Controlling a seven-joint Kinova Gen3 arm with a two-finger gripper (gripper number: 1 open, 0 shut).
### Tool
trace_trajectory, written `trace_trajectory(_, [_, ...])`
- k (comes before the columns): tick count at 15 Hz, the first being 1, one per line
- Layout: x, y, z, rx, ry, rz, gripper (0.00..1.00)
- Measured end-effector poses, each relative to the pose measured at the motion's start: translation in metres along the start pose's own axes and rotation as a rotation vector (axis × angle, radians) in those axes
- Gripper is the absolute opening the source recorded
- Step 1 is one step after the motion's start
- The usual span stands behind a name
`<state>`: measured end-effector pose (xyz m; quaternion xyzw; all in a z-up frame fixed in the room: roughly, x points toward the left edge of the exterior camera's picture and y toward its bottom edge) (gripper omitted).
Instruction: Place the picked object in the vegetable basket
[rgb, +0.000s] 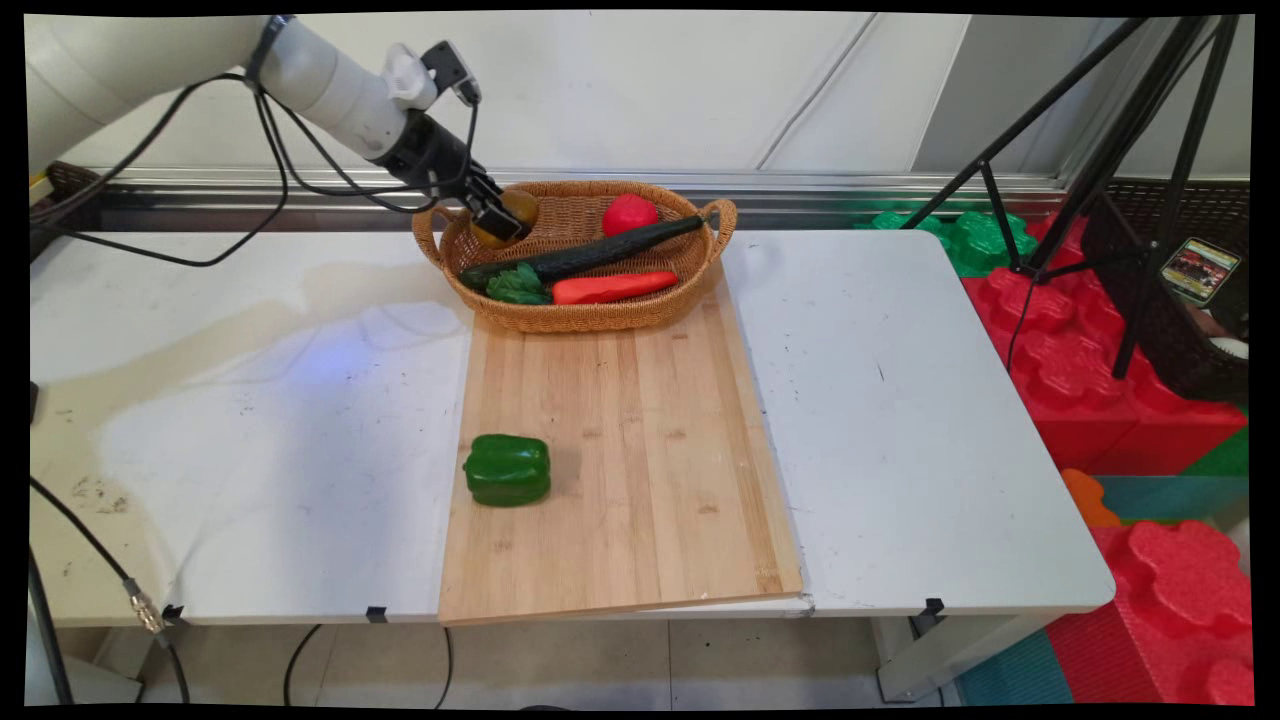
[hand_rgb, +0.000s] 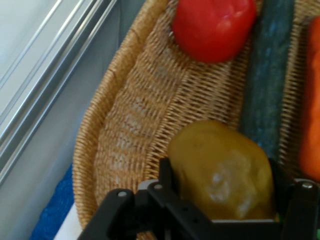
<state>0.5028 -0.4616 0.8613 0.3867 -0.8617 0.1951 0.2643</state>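
Observation:
My gripper (rgb: 503, 222) is at the left end of a wicker basket (rgb: 580, 318), shut on a yellow-brown potato (rgb: 522, 207). In the hand view the potato (hand_rgb: 220, 170) sits between the two black fingers (hand_rgb: 166, 172), just over the basket's woven wall (hand_rgb: 135, 120). Beyond it in the basket lie a red tomato (hand_rgb: 212, 25), a dark green cucumber (hand_rgb: 265, 75) and an orange carrot (hand_rgb: 311, 100). From above, the tomato (rgb: 629, 214), cucumber (rgb: 590, 253), carrot (rgb: 612, 287) and a green leafy vegetable (rgb: 518, 286) fill the basket.
The basket stands at the far end of a wooden cutting board (rgb: 640, 450). A green bell pepper (rgb: 508, 470) lies at the board's near left edge. Black tripod legs (rgb: 1100, 150) and red foam blocks (rgb: 1080, 380) stand off the table's right side.

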Motion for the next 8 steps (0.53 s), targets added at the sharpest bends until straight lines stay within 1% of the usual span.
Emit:
trace_trajectory(3, [0.001, -0.012, 0.02, 0.015, -0.013, -0.01, 0.0])
trace_trajectory(6, [0.003, -0.02, 0.034, 0.017, -0.021, -0.017, 0.0])
trace_trajectory(7, [0.002, -0.023, 0.039, 0.014, -0.023, -0.021, 1.0])
trace_trajectory(8, [0.002, -0.023, 0.04, 0.013, -0.024, -0.022, 1.0])
